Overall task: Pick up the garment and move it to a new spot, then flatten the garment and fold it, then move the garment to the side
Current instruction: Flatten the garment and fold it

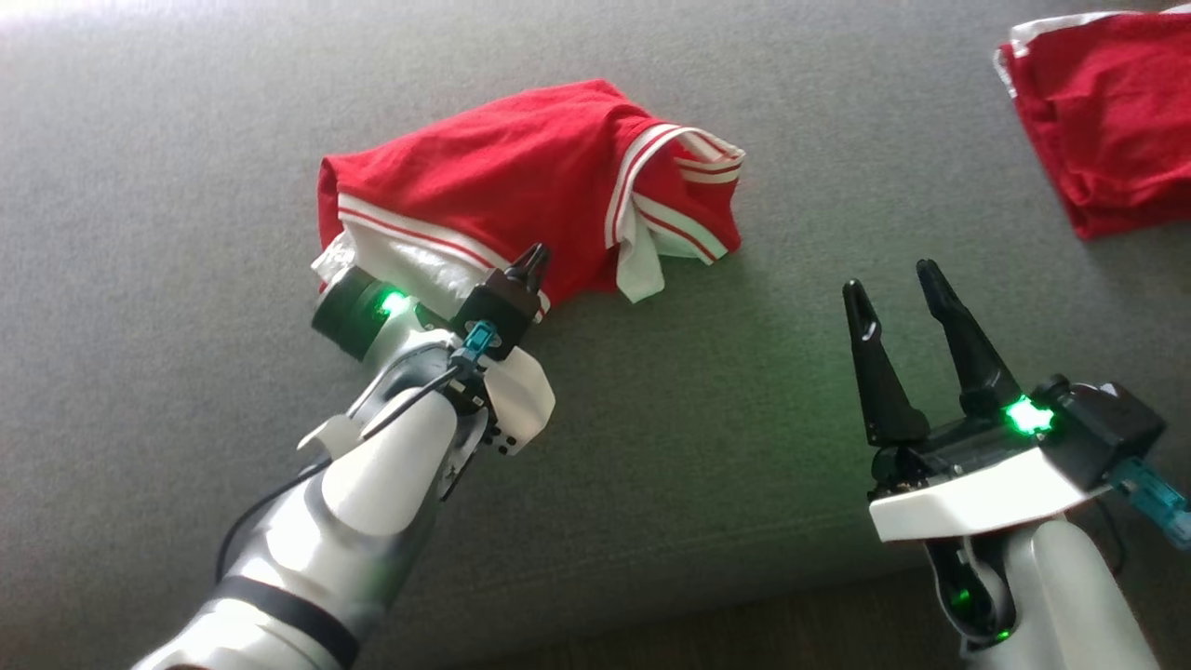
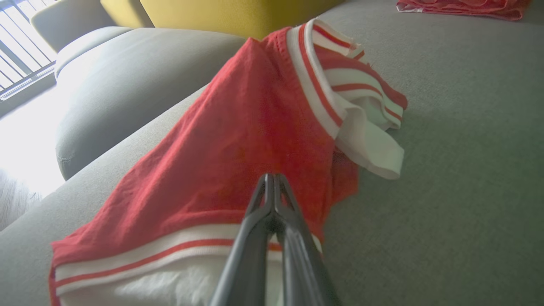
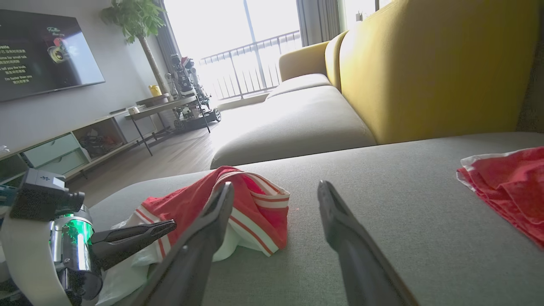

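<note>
Hidden: the near left corner of the garment [image 1: 521, 177] lies under the wrist of the left tool [image 1: 532, 261] in the head view; the left wrist view cuts off its white lower edge at the bottom
Cut off: a second red cloth [image 1: 1107, 112] runs out of the head view's upper right corner, well apart from the garment
Left grip: no cloth is caught between the left tool's fingers (the tips sit right on the fabric)
Garment, place: bunched on the grey sofa seat [image 1: 744, 419], left of centre in the head view
Garment, long axis: across the seat from the robot's left to its right, the right end angled a little away from the robot
Garment, ends: a white band with a red stripe along the near left edge, with white lining below it; striped openings and a white flap at the right end
Left tool: fingers pressed together, tips on the red cloth just past the striped band
Right tool [image 1: 893, 279]: fingers spread wide with nothing between them, over bare seat, well to the right of the garment
Behind the seat: a yellow backrest [image 3: 425, 63]
</note>
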